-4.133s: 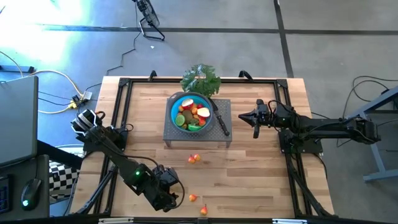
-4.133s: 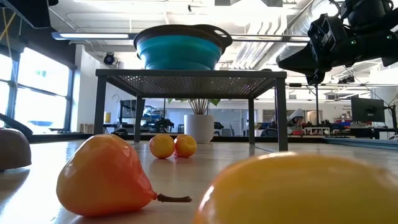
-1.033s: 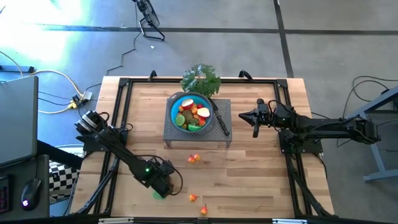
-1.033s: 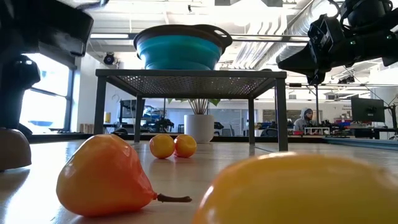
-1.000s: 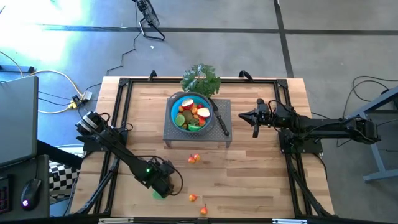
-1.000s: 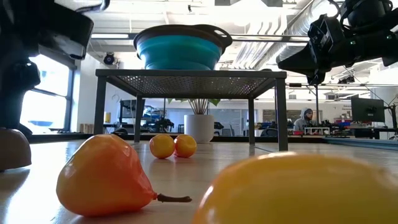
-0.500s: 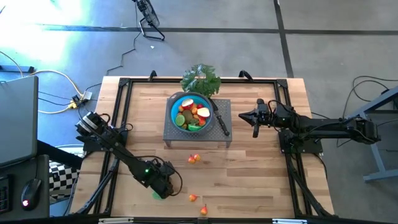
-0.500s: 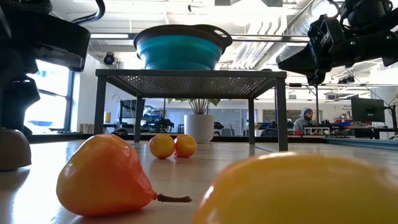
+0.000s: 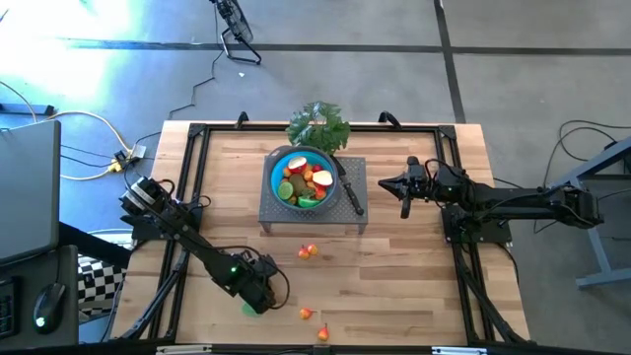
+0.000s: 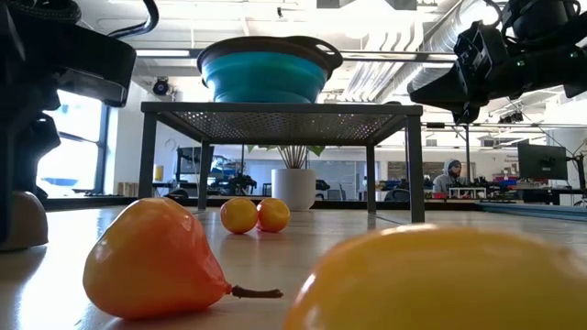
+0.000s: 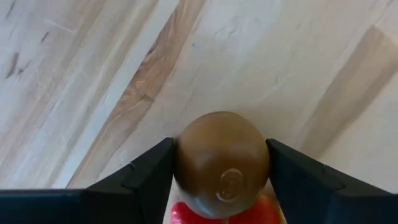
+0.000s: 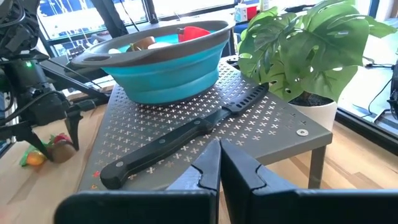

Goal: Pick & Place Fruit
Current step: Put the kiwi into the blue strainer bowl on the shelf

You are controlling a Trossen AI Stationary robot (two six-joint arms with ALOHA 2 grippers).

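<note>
On the mesh stand (image 9: 281, 216), blue bowl (image 9: 277, 165) holding mixed fruit (image 9: 305, 181), left gripper (image 11: 219, 186) jaws flanking brown fruit (image 11: 221, 164), grip unclear, right gripper (image 12: 219, 163) jaws closed, empty.

1. Light wooden table (image 9: 394, 276) with a black frame along the sides
2. On top, in the middle, a grey metal stand (image 9: 271, 212) with little holes, on four legs
3. In front of the stand, two small round orange fruits (image 9: 309, 250), touching
4. Near the front edge, an orange pear (image 9: 307, 314) and a yellow fruit (image 9: 322, 332) just beside
5. Left of the pear, a brown fruit (image 11: 221, 162) on the wood
</note>
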